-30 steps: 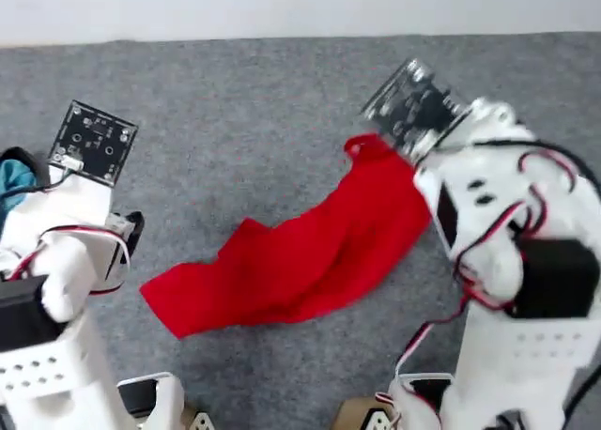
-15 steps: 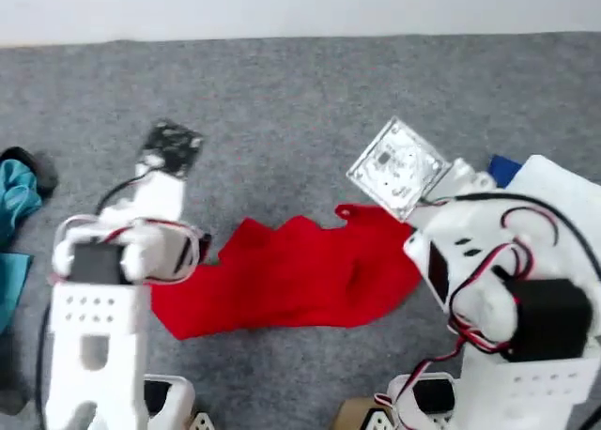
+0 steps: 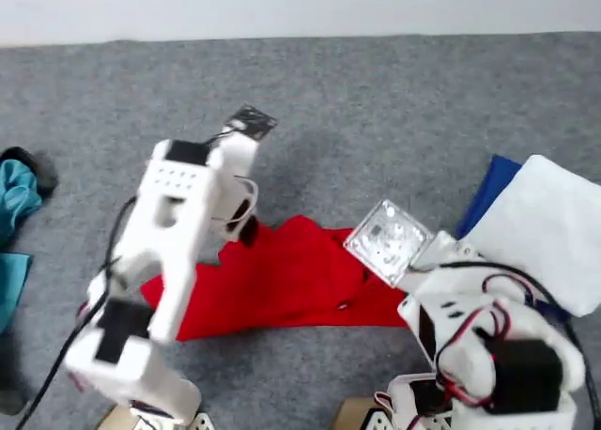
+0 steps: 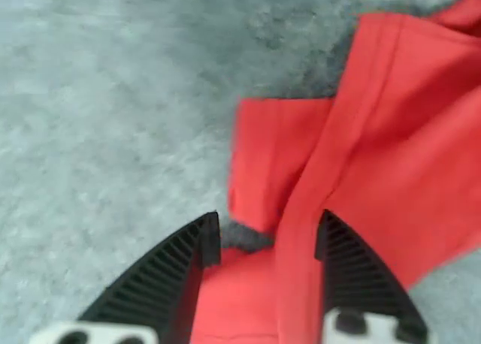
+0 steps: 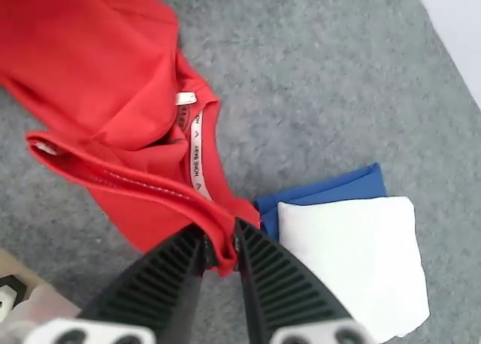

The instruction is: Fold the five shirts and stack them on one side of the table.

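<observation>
A red shirt [image 3: 291, 282] lies crumpled across the middle of the grey table. My left gripper [image 4: 267, 239] hangs open over the shirt's left rear edge, with a fold of the red cloth [image 4: 406, 134] between its black fingers [image 4: 184, 250]. In the high view that gripper [image 3: 242, 225] sits at the shirt's upper left corner. My right gripper [image 5: 219, 252] is shut on the hem of the red shirt [image 5: 98, 66] near its collar, at the shirt's right end. A folded white shirt [image 3: 545, 228] lies on a blue shirt [image 3: 488, 193] at the right.
A teal shirt [image 3: 14, 197] is bunched at the far left edge beside a dark object [image 3: 26, 162]. The white shirt [image 5: 353, 261] and blue shirt [image 5: 331, 194] lie close to my right gripper. Bare grey table [image 3: 376, 101] stretches behind the red shirt.
My left arm swung from the left side over to the shirt's left rear edge. My right arm drew the shirt's right end toward the front, uncovering the blue and white shirts.
</observation>
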Action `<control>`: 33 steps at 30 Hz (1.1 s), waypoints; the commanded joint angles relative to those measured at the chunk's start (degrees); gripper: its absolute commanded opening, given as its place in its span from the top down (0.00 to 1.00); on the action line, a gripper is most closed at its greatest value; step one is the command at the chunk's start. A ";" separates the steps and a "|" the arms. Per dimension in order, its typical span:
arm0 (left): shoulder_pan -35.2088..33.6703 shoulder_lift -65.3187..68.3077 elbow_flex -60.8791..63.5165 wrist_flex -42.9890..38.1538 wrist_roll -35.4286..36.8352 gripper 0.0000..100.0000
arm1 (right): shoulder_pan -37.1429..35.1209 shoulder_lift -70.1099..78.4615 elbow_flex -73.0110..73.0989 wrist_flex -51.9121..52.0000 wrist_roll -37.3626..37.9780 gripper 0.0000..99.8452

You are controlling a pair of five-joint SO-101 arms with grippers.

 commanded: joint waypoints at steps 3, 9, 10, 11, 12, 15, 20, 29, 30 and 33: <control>6.95 10.37 -10.77 6.95 0.26 0.79 | 3.74 -3.12 2.37 1.71 -0.62 0.99; 11.69 19.16 -12.00 8.44 -0.09 0.81 | 9.36 -4.53 3.60 1.71 0.88 0.99; 11.96 20.13 -12.09 8.97 -1.05 0.83 | 10.15 -4.53 3.52 1.71 1.93 0.99; 11.96 20.22 -12.26 9.41 -1.67 0.88 | 11.30 -4.53 3.43 1.71 2.81 0.99; 11.60 19.69 -12.53 9.76 -1.76 0.94 | 12.44 -4.53 3.34 1.63 3.43 0.99; 10.55 15.65 -13.32 10.90 -1.93 0.99 | 16.48 -4.53 3.34 -0.75 3.87 0.99; 8.26 2.11 -13.41 11.43 -2.02 0.99 | 18.95 -4.09 3.60 -7.16 3.87 0.99; 2.29 -21.80 -12.26 16.97 -1.85 0.99 | 18.86 -4.00 3.69 -10.15 3.60 0.99; 1.23 -24.00 -11.03 16.88 -1.85 0.99 | 18.86 -4.00 3.69 -10.15 3.60 0.99; -1.23 -30.86 -4.26 16.88 -1.93 0.99 | 18.86 -4.00 3.69 -9.98 3.52 0.99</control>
